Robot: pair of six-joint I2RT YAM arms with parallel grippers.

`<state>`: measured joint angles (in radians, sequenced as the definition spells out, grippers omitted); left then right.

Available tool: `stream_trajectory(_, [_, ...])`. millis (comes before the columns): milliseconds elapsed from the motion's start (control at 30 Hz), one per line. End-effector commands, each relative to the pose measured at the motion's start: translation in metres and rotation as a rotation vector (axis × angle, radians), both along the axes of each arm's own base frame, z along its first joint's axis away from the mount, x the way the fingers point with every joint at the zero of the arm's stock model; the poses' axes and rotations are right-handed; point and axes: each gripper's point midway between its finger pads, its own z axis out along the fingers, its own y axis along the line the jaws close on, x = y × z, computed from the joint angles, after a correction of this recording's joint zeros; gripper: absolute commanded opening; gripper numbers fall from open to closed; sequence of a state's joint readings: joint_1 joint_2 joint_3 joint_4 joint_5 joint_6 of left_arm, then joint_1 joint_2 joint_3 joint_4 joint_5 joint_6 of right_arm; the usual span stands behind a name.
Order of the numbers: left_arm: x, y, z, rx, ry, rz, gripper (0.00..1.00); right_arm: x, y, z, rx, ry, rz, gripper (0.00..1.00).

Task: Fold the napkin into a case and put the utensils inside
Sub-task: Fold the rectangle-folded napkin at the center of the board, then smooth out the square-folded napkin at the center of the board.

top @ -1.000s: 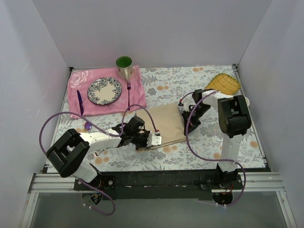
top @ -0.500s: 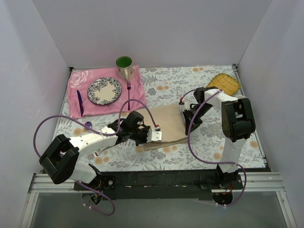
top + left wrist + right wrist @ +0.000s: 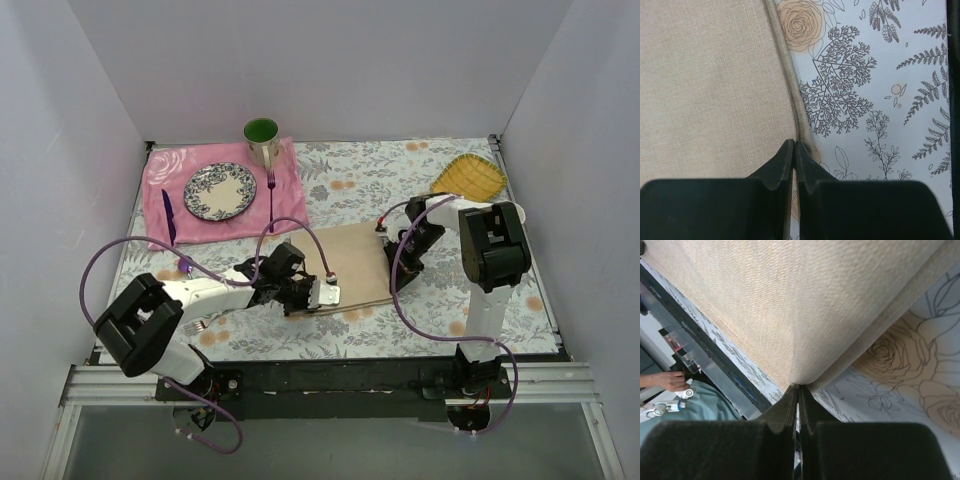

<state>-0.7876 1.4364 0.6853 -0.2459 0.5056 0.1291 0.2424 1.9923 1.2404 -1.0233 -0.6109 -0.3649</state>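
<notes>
the napkin (image 3: 350,262) is plain beige, doubled. my left pincer (image 3: 794,146) pinches its 7 o'clock corner, my right pincer (image 3: 798,389) its 3 o'clock edge; the nipped hem is hidden.

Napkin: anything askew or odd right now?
The napkin lies slanted to the edges of the table, not square. Its right corner is pinched up in the right end effector, and the left end effector pinches its near edge. No tears or spills visible.
</notes>
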Motion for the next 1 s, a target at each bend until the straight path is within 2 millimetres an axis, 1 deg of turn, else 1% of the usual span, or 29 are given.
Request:
stream_trajectory(0, [-0.005, 0.005, -0.013, 0.009, 0.018, -0.005, 0.0, -0.001, 0.0, -0.01, -0.004, 0.009, 0.002, 0.11])
stream_trajectory(67, [-0.005, 0.006, -0.017, 0.022, 0.02, -0.006, 0.0, -0.003, -0.003, -0.008, -0.011, 0.015, 0.011, 0.18])
stream_trajectory(100, [-0.003, 0.006, -0.015, 0.024, 0.015, 0.003, 0.05, 0.0, -0.003, -0.003, -0.005, 0.001, 0.026, 0.22])
stream_trajectory(133, [-0.004, 0.008, -0.013, 0.032, 0.023, 0.011, 0.23, 0.003, -0.004, 0.003, 0.0, -0.022, 0.037, 0.28])
stream_trajectory(167, [-0.002, 0.006, 0.002, -0.001, -0.002, 0.014, 0.29, 0.005, -0.005, 0.01, 0.005, -0.038, 0.043, 0.32])
stream_trajectory(200, [-0.004, 0.005, 0.012, -0.023, -0.008, 0.011, 0.34, 0.011, -0.006, 0.023, 0.02, -0.066, 0.061, 0.41])
stream_trajectory(233, [-0.013, 0.005, 0.022, -0.043, 0.017, -0.007, 0.4, 0.016, -0.007, 0.036, 0.036, -0.109, 0.071, 0.45])
stream_trajectory(267, [-0.014, 0.002, 0.039, -0.086, 0.01, -0.004, 0.5, 0.022, -0.008, 0.047, 0.062, -0.134, 0.06, 0.51])
stream_trajectory(300, [-0.013, -0.003, 0.068, -0.157, 0.014, 0.045, 0.56, 0.027, -0.009, 0.059, 0.085, -0.165, 0.071, 0.61])
stream_trajectory(333, [-0.015, -0.006, 0.084, -0.195, 0.046, 0.073, 0.62, 0.041, -0.008, 0.077, 0.112, -0.233, 0.067, 0.65])
stream_trajectory(367, [-0.013, -0.007, 0.095, -0.221, 0.064, 0.108, 0.75, 0.052, -0.007, 0.089, 0.146, -0.273, 0.047, 0.68])
stream_trajectory(400, [-0.003, -0.012, 0.119, -0.281, 0.116, 0.205, 0.86, 0.063, -0.004, 0.098, 0.169, -0.314, 0.038, 0.71])
stream_trajectory(433, [0.006, -0.013, 0.129, -0.312, 0.141, 0.262, 0.97, 0.083, 0.001, 0.115, 0.198, -0.385, 0.02, 0.75])
stream_trajectory(467, [0.015, -0.014, 0.139, -0.348, 0.177, 0.322, 0.98, 0.094, 0.006, 0.125, 0.235, -0.414, -0.004, 0.77])
stream_trajectory(500, [0.034, -0.01, 0.15, -0.387, 0.204, 0.403, 0.98, 0.104, 0.011, 0.132, 0.261, -0.449, -0.016, 0.83])
stream_trajectory(533, [0.052, -0.018, 0.169, -0.471, 0.286, 0.506, 0.98, 0.122, 0.018, 0.14, 0.29, -0.487, -0.059, 0.87])
stream_trajectory(567, [0.066, -0.018, 0.174, -0.504, 0.332, 0.572, 0.98, 0.137, 0.026, 0.15, 0.332, -0.522, -0.091, 0.89])
stream_trajectory(600, [0.088, -0.013, 0.18, -0.543, 0.361, 0.66, 0.98, 0.145, 0.032, 0.155, 0.359, -0.526, -0.128, 0.92])
stream_trajectory(633, [0.108, -0.019, 0.185, -0.582, 0.471, 0.755, 0.98, 0.152, 0.036, 0.156, 0.385, -0.525, -0.15, 0.96])
stream_trajectory(667, [0.118, -0.017, 0.185, -0.603, 0.535, 0.786, 0.98, 0.163, 0.046, 0.162, 0.435, -0.531, -0.185, 0.97])
stream_trajectory(700, [0.127, -0.008, 0.19, -0.642, 0.634, 0.796, 0.98, 0.166, 0.05, 0.161, 0.456, -0.52, -0.202, 0.99])
stream_trajectory(733, [0.141, -0.01, 0.201, -0.726, 0.653, 0.773, 0.98, 0.17, 0.055, 0.158, 0.478, -0.514, -0.215, 0.99])
stream_trajectory(767, [0.144, -0.01, 0.186, -0.747, 0.822, 0.847, 0.98, 0.177, 0.063, 0.161, 0.526, -0.502, -0.252, 0.99])
stream_trajectory(800, [0.156, -0.008, 0.196, -0.834, 0.808, 0.809, 0.98, 0.176, 0.065, 0.149, 0.533, -0.46, -0.285, 0.99])
stream_trajectory(833, [0.159, -0.008, 0.192, -0.855, 0.835, 0.824, 0.98, 0.176, 0.069, 0.143, 0.545, -0.425, -0.314, 0.99])
stream_trajectory(867, [0.165, -0.011, 0.175, -0.842, 0.91, 0.87, 0.98, 0.176, 0.073, 0.139, 0.561, -0.405, -0.328, 0.99])
stream_trajectory(900, [0.17, -0.013, 0.171, -0.845, 0.928, 0.881, 0.98, 0.179, 0.077, 0.133, 0.57, -0.394, -0.36, 0.99])
stream_trajectory(967, [0.181, -0.014, 0.156, -0.832, 0.979, 0.943, 0.98, 0.178, 0.085, 0.122, 0.557, -0.387, -0.369, 0.99])
